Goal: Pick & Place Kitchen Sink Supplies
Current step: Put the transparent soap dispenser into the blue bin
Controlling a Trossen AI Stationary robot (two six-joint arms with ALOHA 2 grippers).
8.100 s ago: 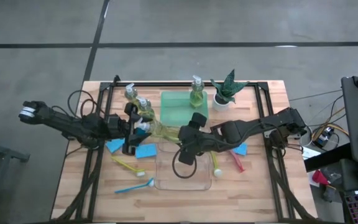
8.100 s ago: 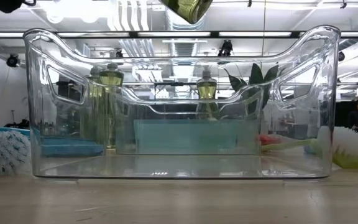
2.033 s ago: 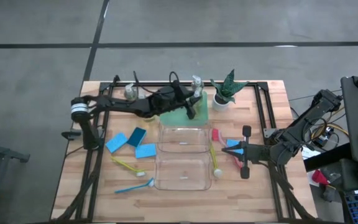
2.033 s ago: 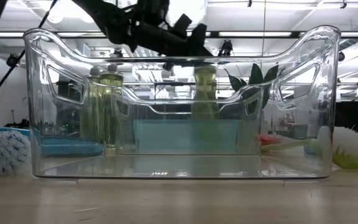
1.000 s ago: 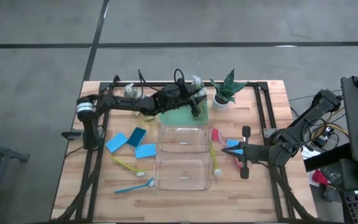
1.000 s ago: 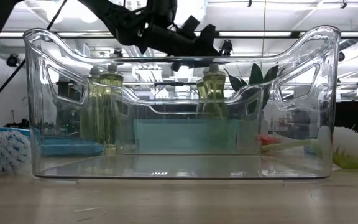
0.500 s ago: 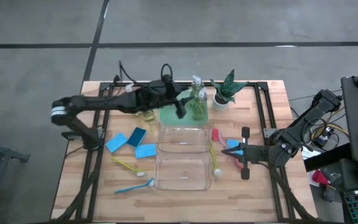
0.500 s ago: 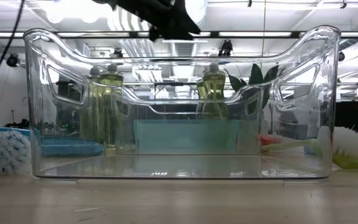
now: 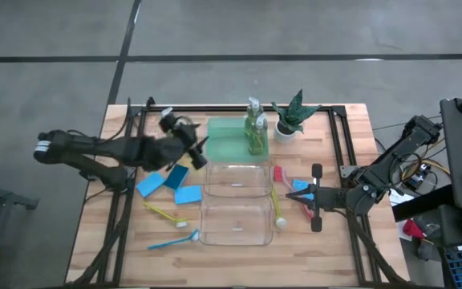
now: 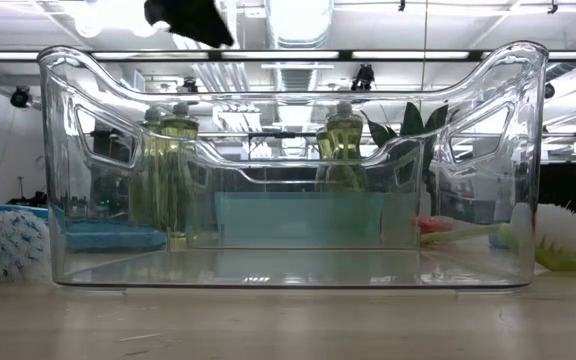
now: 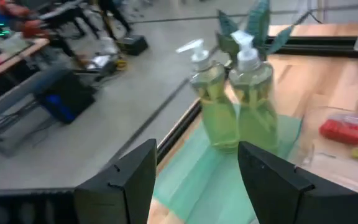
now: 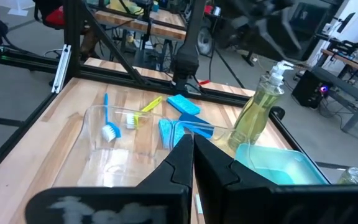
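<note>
Overhead, the left gripper (image 9: pixel 201 152) was positioned above the bench (image 9: pixel 335 241), beside the left edge of the green tray (image 9: pixel 229 138), with its fingers (image 11: pixel 132 177) spread apart and nothing between them. Two pump bottles (image 9: pixel 254 128) of yellow-green liquid stood upright on the green tray, touching or nearly touching each other, just beside the potted plant (image 9: pixel 292 114); the left wrist view showed the same pair (image 11: pixel 232 102) standing side by side beyond the spread fingers. The right gripper (image 9: pixel 316 197) was held up above the right side of the bench with its fingers pressed together, holding nothing. Two clear bins (image 9: pixel 236 201) sat in a row at the centre of the bench, below the tray in the high view. Two blue sponges (image 9: pixel 175 185) and a third one lay to the left of the bins, with a yellow brush (image 9: pixel 167 214) and a blue brush (image 9: pixel 173 239) further toward the front edge. A yellow-green brush (image 9: pixel 276 207) and a red brush (image 9: pixel 279 173) lay along the right wall of the bins, and another blue sponge (image 9: pixel 301 187) lay near the right gripper. In the low view, further bottles (image 10: pixel 176 170) were visible through the front bin (image 10: pixel 288 270).
</note>
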